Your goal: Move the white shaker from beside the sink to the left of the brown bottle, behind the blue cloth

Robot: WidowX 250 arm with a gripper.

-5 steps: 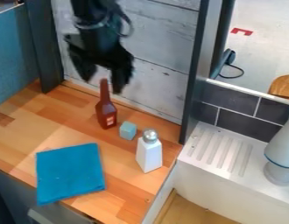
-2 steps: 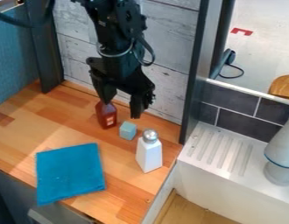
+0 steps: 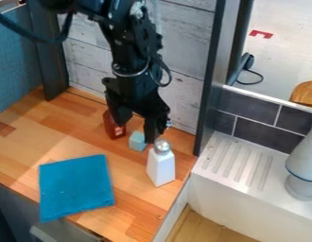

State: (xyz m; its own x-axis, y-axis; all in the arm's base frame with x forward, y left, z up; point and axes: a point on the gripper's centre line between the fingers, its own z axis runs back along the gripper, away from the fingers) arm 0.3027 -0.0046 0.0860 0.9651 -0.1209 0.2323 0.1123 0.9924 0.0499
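1. Cube, small and light blue, sits on the wooden counter, between the red bottle and the white shaker
2. Black gripper hangs over that spot with its two fingers spread apart; nothing can be seen clasped between them
3. As seen by the camera, the cube lies just below the gap between the fingers, closer to the finger on the view's right, whose tip covers part of the cube's upper right edge; whether they touch, I cannot tell
4. The cube looks about as wide as it is tall, so no long axis stands out; one side face is turned towards the camera
5. The red bottle stands upright behind the other finger, which hides its neck; the gap between bottle and cube looks narrow
6. The white shaker, upright with a metal cap, stands near the cube, towards the view's lower right
7. A blue cloth lies flat on the counter at the lower left, well apart from the gripper
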